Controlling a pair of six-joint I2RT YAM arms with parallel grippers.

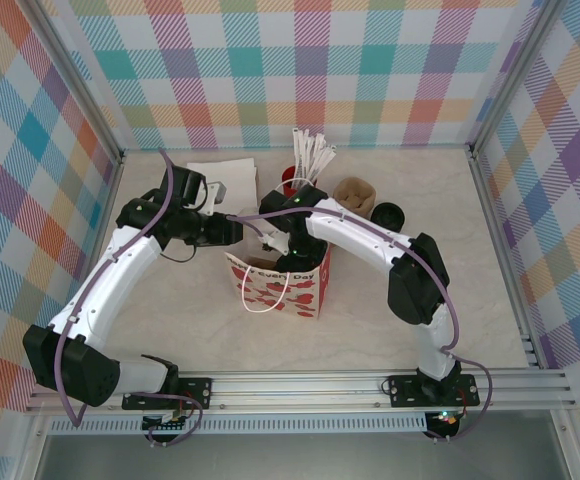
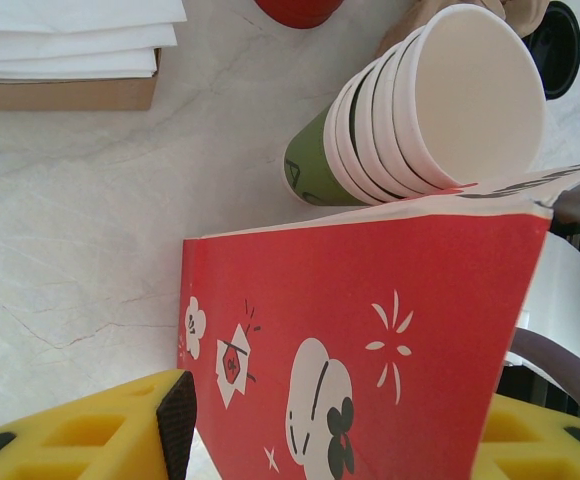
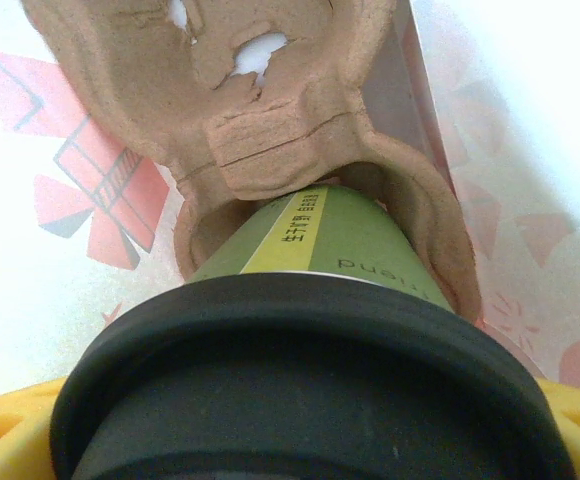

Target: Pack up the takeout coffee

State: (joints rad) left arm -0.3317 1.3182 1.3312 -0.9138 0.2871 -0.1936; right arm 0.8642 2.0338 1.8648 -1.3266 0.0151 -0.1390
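A takeout coffee [image 3: 320, 235], a green paper cup with a black lid [image 3: 300, 380], stands inside the red patterned bag [image 1: 282, 288], its base in a socket of a brown pulp carrier [image 3: 270, 140]. My right gripper [image 3: 295, 435] reaches down into the bag [image 1: 292, 258] and is shut on the cup at its lid, the yellow fingers [image 3: 10, 430] at its sides. My left gripper [image 2: 335, 430] is part open around the bag's red side wall [image 2: 370, 330] at the bag's upper left corner [image 1: 228, 232]. A stack of empty green cups [image 2: 410, 120] stands behind the bag.
A red cup of white wrapped sticks [image 1: 302, 170] stands at the back. Beside it are a brown holder [image 1: 352, 192] and a loose black lid [image 1: 388, 213]. White napkins on a box [image 1: 220, 175] lie back left. Checked walls close in the table on three sides.
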